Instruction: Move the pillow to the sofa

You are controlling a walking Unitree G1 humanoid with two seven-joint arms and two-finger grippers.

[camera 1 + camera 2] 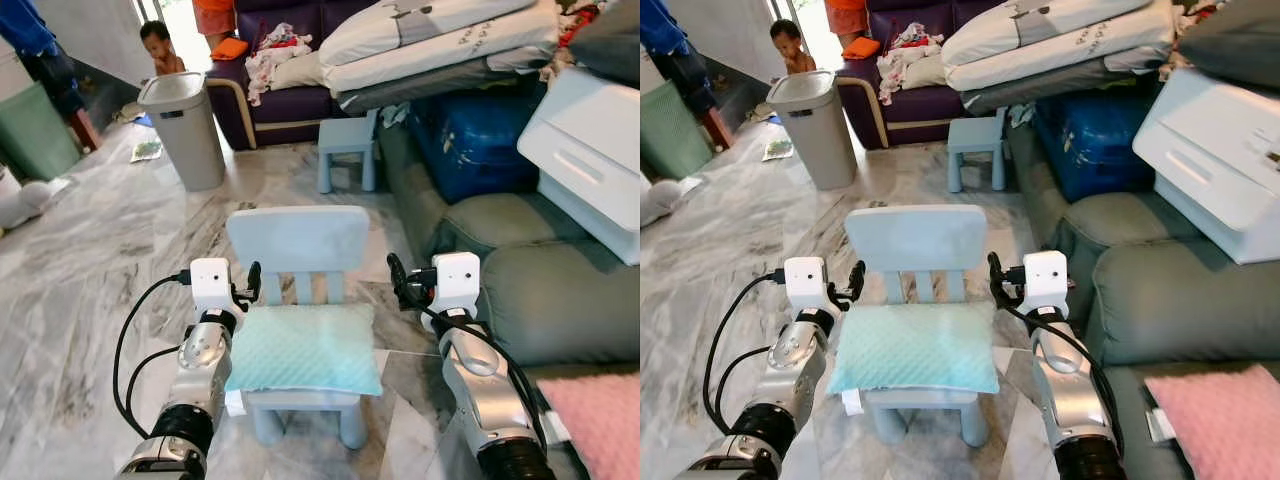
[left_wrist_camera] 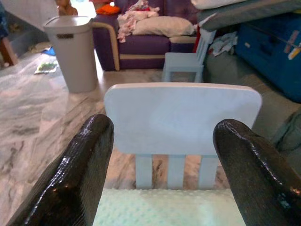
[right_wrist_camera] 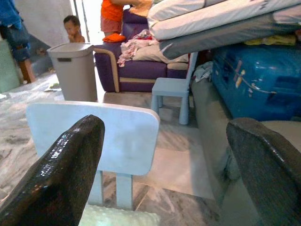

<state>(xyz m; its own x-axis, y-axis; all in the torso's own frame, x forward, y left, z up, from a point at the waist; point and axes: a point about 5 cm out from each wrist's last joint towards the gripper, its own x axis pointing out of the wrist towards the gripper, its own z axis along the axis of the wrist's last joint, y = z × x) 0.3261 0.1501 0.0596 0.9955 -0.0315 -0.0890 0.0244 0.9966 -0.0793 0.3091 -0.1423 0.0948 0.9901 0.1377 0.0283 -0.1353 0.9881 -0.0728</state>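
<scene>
Left gripper [image 1: 250, 283] spread wide at the pillow's left end; right gripper [image 1: 397, 277] spread as wide at its right end, pinching nothing. Mint quilted pillow [image 1: 305, 347] lying flat on the seat of a small pale blue chair [image 1: 297, 240], long axis running left to right, square between the two grippers and a little below and nearer than their fingertips. Neither arm clearly nearer; each about level with its own short edge, just beside it, contact not discernible. Grey-green sofa [image 1: 560, 300] close on the right, its cushion beside the right arm, so probably a carry rightward once both ends are squeezed. Farther off: grey bin [image 1: 185, 125], second small blue chair [image 1: 346, 148], purple sofa [image 1: 290, 105], a person behind the bin.
</scene>
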